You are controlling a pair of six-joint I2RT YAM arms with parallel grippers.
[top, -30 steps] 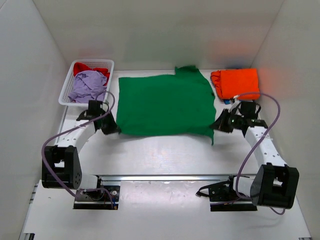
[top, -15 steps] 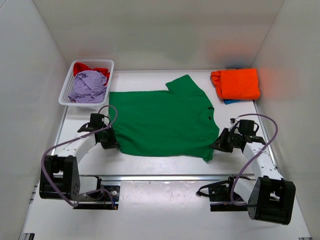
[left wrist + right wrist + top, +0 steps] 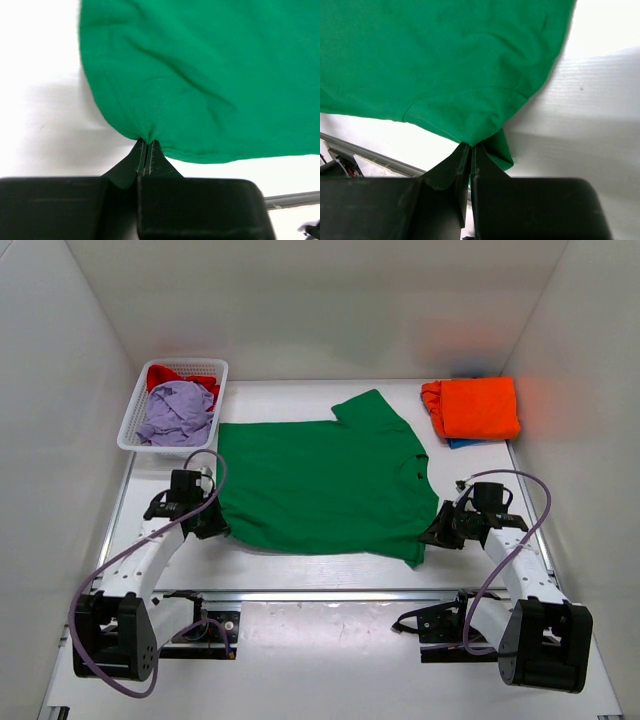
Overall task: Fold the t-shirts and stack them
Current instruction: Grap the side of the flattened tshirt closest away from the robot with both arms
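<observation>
The green t-shirt (image 3: 325, 480) lies spread flat on the table, one sleeve pointing to the back. My left gripper (image 3: 213, 523) is shut on its near left edge; the left wrist view shows the green cloth (image 3: 200, 75) pinched at my left gripper (image 3: 146, 142). My right gripper (image 3: 432, 533) is shut on the near right corner; in the right wrist view the shirt (image 3: 445, 60) bunches at my right gripper (image 3: 471, 146). A folded orange t-shirt (image 3: 472, 407) lies at the back right on a blue one (image 3: 458, 443). Lavender (image 3: 178, 412) and red (image 3: 166, 373) shirts sit in the basket.
The white mesh basket (image 3: 131, 417) stands at the back left. White walls close in the table on three sides. A metal rail (image 3: 330, 592) runs along the near edge between the arm bases.
Both grippers have pulled the green shirt toward the near edge and laid it flatter; over the last half second the left arm has drawn a little further left and nearer.
</observation>
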